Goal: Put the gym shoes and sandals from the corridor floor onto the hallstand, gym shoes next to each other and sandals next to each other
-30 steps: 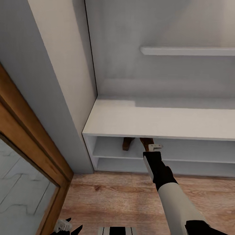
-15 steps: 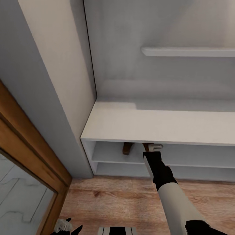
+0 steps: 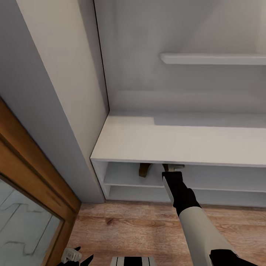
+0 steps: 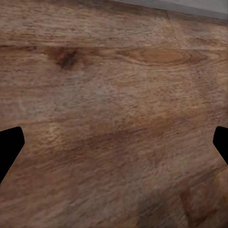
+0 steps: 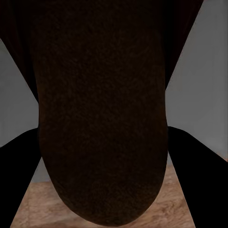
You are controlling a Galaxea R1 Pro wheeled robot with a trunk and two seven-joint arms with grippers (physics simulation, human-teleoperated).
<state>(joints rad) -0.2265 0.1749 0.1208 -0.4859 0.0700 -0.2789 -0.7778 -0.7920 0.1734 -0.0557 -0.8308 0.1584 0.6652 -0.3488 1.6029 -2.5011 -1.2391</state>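
While under bench edge, sandal-gripping right hand (image 3: 170, 167)

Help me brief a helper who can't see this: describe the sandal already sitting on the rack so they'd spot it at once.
Find the pale grey hallstand against the wall, then look under its bench top into the upper open shelf row near the left end. The loose sandal is the dark brown shape there, left of the second sandal, which the right gripper holds.

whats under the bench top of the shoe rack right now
On the upper open shelf sits one brown sandal; beside it the right end effector holds another. The bench top hides their far ends.
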